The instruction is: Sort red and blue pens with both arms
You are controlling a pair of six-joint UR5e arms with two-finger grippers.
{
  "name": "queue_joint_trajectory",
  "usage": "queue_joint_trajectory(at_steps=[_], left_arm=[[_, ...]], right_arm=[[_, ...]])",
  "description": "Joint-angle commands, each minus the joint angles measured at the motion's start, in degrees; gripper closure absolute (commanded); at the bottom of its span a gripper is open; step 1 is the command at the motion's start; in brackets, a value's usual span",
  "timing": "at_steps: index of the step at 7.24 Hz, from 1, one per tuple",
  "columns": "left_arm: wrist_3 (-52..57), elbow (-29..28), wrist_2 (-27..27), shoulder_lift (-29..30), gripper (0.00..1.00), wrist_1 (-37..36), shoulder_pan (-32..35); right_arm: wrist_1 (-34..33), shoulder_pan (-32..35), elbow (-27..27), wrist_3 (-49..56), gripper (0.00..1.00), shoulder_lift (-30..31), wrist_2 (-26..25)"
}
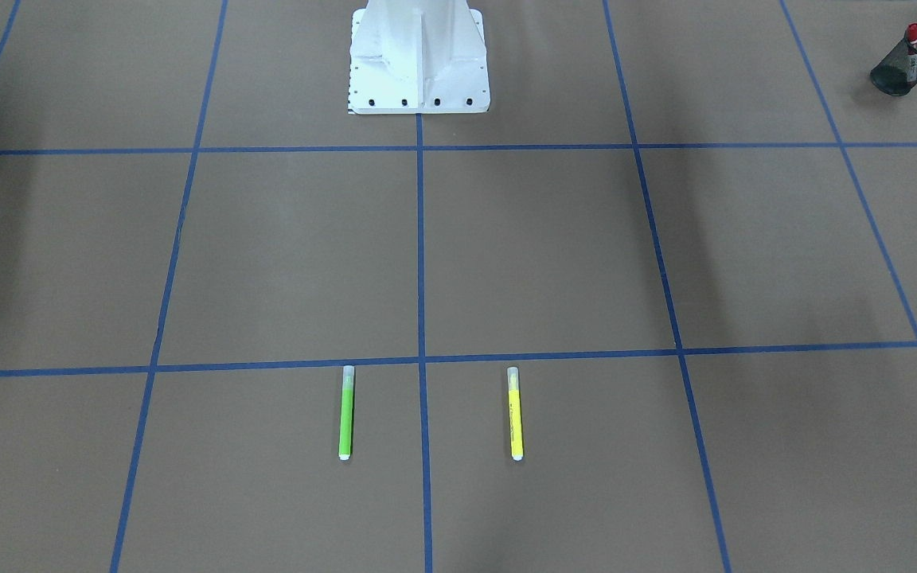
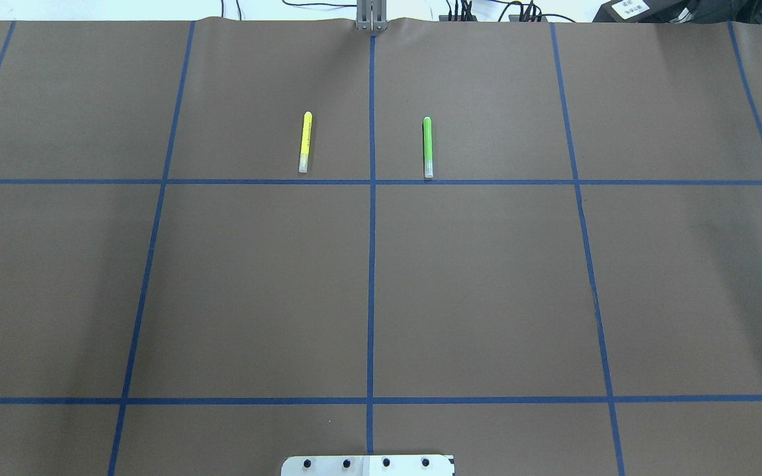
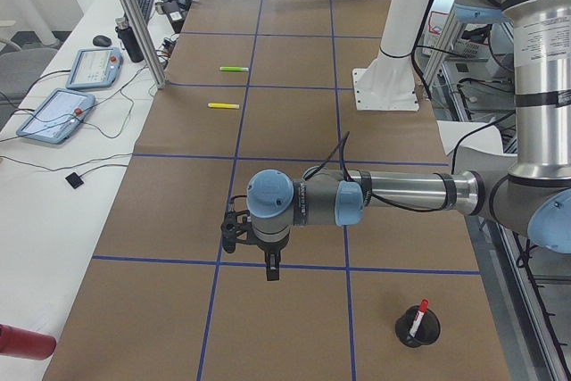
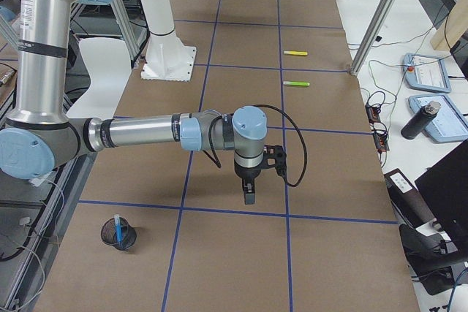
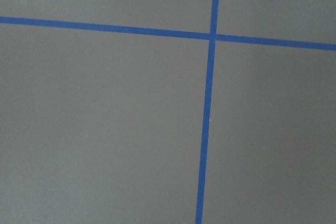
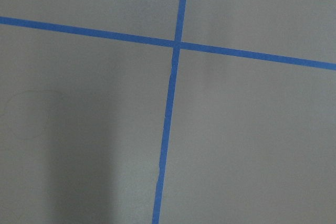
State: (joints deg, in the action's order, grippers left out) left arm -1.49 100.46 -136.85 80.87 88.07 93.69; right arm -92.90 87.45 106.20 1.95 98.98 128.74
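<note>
The red pen (image 1: 912,38) stands in a black mesh cup (image 1: 900,64) at the table's end on my left; in the exterior left view the same red pen (image 3: 420,313) pokes out of its cup (image 3: 417,327). The blue pen (image 4: 117,229) stands in another mesh cup (image 4: 118,234) at the opposite end. My left gripper (image 3: 271,272) hangs above the tape grid, apart from the red pen's cup. My right gripper (image 4: 249,196) hangs the same way, away from the blue pen's cup. Each shows only in a side view, so I cannot tell open or shut. Both wrist views show only brown paper and blue tape.
A green highlighter (image 2: 428,147) and a yellow highlighter (image 2: 305,141) lie parallel on the far middle of the table. The white pedestal base (image 1: 419,60) stands at the robot's edge. Tablets (image 3: 55,114) and cables lie on the side bench.
</note>
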Motion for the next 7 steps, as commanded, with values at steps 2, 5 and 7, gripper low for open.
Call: queue_joint_trajectory(at_steps=[2,5,7], left_arm=[[0.0,0.1,0.0,0.1,0.00,0.1,0.0],[0.0,0.2,0.0,0.1,0.00,0.0,0.0],[0.0,0.1,0.0,0.1,0.00,0.0,0.0]], right_arm=[[0.1,0.0,0.1,0.0,0.00,-0.1,0.0],[0.5,0.0,0.1,0.0,0.00,-0.1,0.1],[0.7,0.0,0.1,-0.1,0.00,-0.1,0.1]])
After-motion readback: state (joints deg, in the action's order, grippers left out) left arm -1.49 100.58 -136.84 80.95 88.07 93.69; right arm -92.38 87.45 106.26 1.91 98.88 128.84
